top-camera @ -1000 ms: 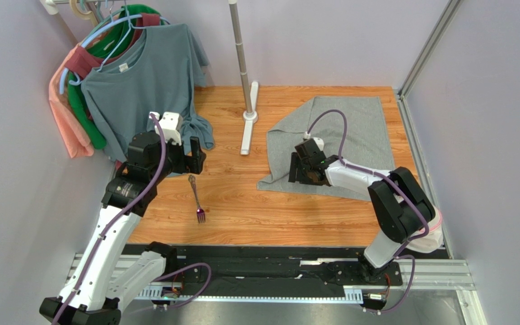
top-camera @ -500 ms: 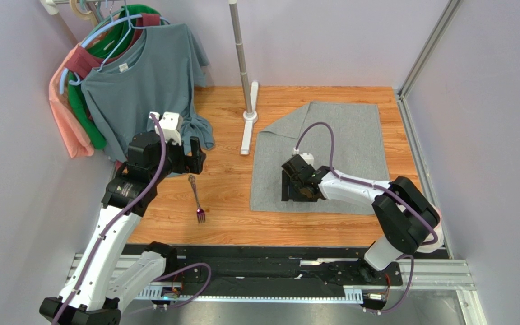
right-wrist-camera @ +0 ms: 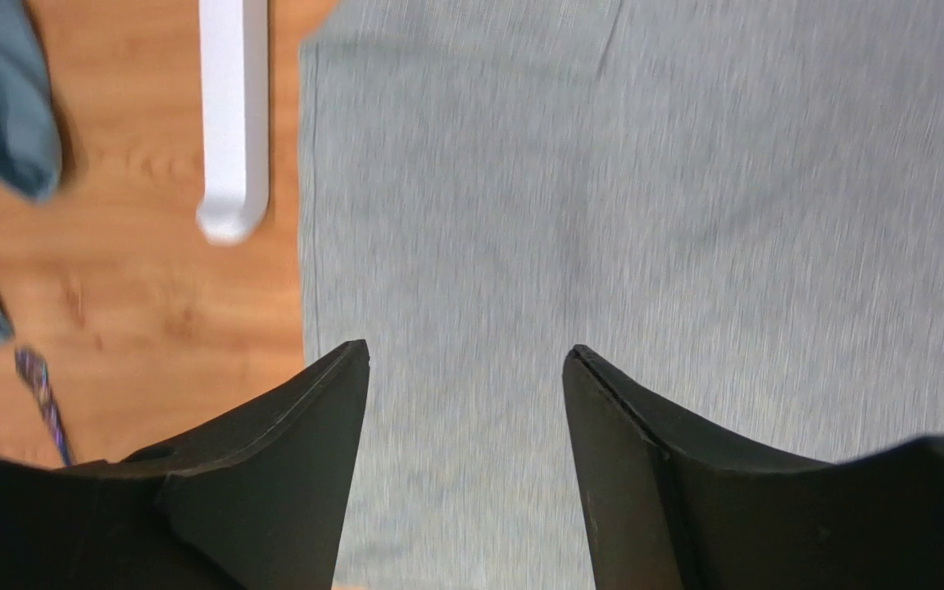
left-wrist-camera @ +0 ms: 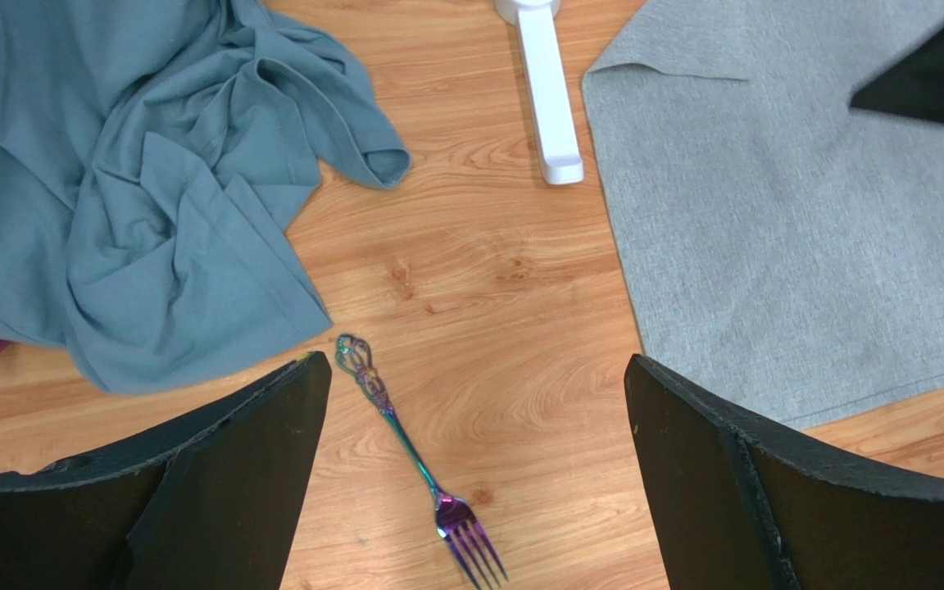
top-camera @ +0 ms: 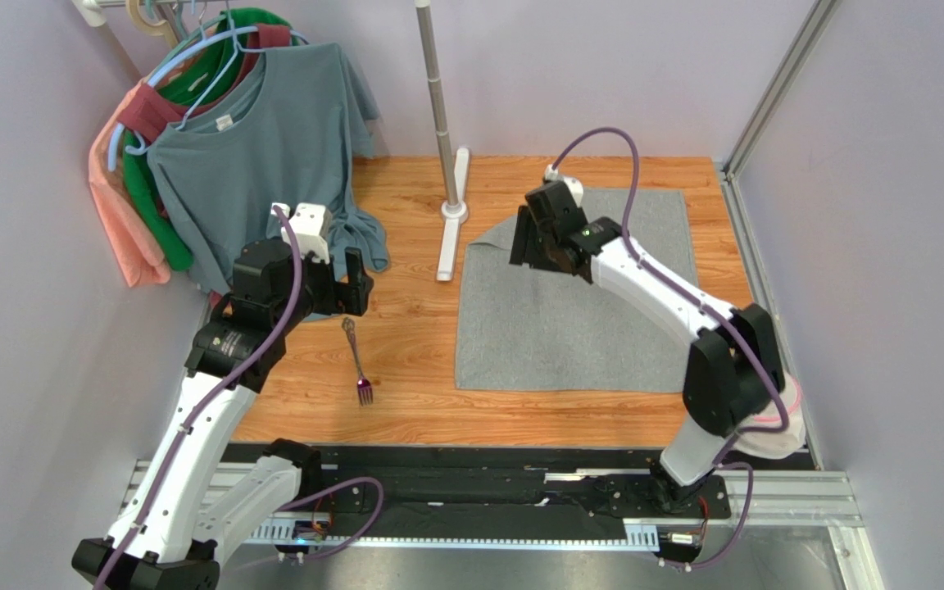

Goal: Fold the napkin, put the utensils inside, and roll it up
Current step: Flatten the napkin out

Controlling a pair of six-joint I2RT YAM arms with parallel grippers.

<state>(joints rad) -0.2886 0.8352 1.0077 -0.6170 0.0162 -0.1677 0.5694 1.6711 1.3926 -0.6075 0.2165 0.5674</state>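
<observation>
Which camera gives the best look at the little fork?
Left wrist view: the fork lies whole and close. The top view shows it small; the right wrist view, only its handle end.

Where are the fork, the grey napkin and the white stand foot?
fork [left-wrist-camera: 406, 443]: left wrist view, mid-handle.
grey napkin [top-camera: 563, 338]: top view, bare centre.
white stand foot [top-camera: 450, 240]: top view, middle of bar.
</observation>
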